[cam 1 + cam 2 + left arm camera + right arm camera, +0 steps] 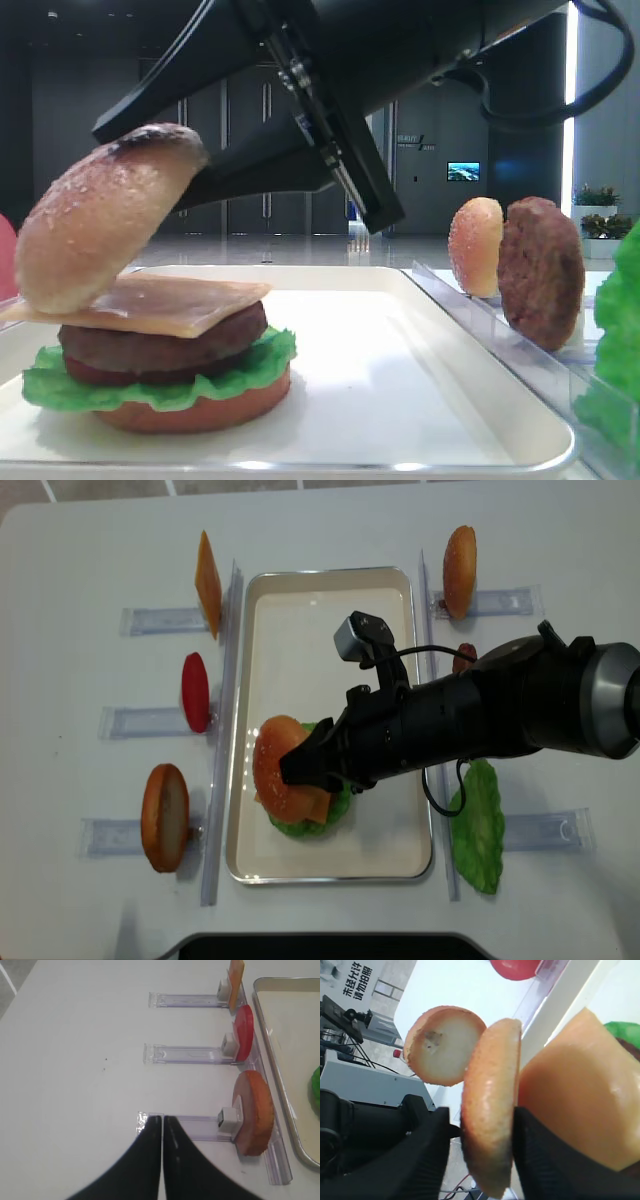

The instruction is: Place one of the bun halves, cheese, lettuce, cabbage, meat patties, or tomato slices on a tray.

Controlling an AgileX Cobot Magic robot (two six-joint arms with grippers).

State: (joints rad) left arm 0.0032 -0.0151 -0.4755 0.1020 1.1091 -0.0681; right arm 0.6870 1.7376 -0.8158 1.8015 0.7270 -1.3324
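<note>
From the low side view, the domed golden-tan speckled bun top (100, 215) sits tilted on the burger stack, its lower edge resting on the flat tan-orange cheese slice (160, 305), which lies on the dark brown bumpy patty (165, 345), the ruffled green lettuce leaf (160, 380) and a smooth orange-brown bottom bun (195, 410), all on the large white rimmed tray (400, 400). The black right gripper (190, 185) meets the bun's raised end. In the right wrist view, that gripper's black fingers (432, 1132) sit on either side of the bun top (487, 1105), pinching its edge, with the cheese (580, 1095) just beside it. In the left wrist view, the left gripper (162, 1125) has its black fingers pressed together above the white table (75, 1060), near a clear plastic rack (200, 1127) that has an orange-brown bun half (255, 1110) standing at its end. From overhead, the right arm (480, 725) reaches across the tray (330, 600) to the stack at its near left.
</note>
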